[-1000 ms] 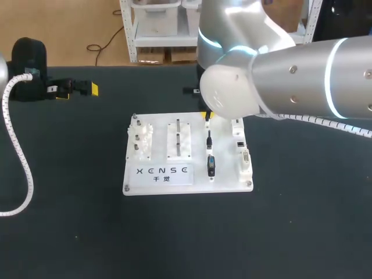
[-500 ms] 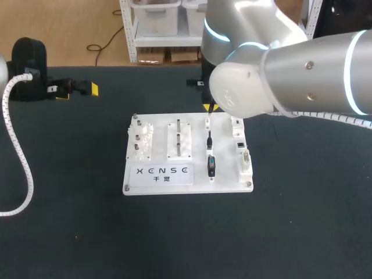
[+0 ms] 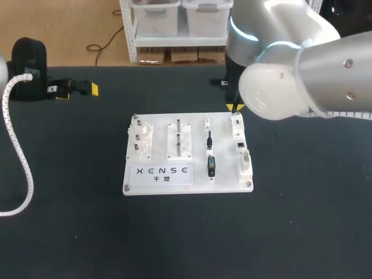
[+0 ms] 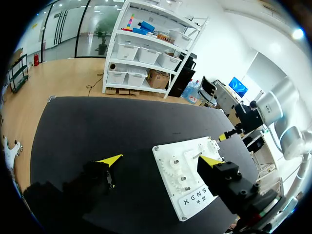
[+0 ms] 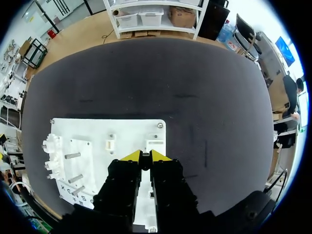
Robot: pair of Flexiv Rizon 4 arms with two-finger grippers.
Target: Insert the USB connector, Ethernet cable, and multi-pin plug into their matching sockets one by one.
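**Right gripper over board's far right corner**

Board (image 3: 160, 185) is sitting mid-table. Two black plugs (image 3: 211, 165) are lying in a line right of the board's centre. The sockets (image 3: 246, 163) are running along its right edge, just beside them. Right gripper (image 5: 145, 156) is hovering over the board's far right corner, yellow tips closed on a small black plug. Left gripper (image 4: 159, 160) is hanging near the table's far left edge, well apart from the board, fingers spread wide.

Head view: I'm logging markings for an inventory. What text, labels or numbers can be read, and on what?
White board, front label: a row of large dark letters, a maker's mark, not transcribed here.
Beneath them: two characters, too small to read.
Nothing else legible.
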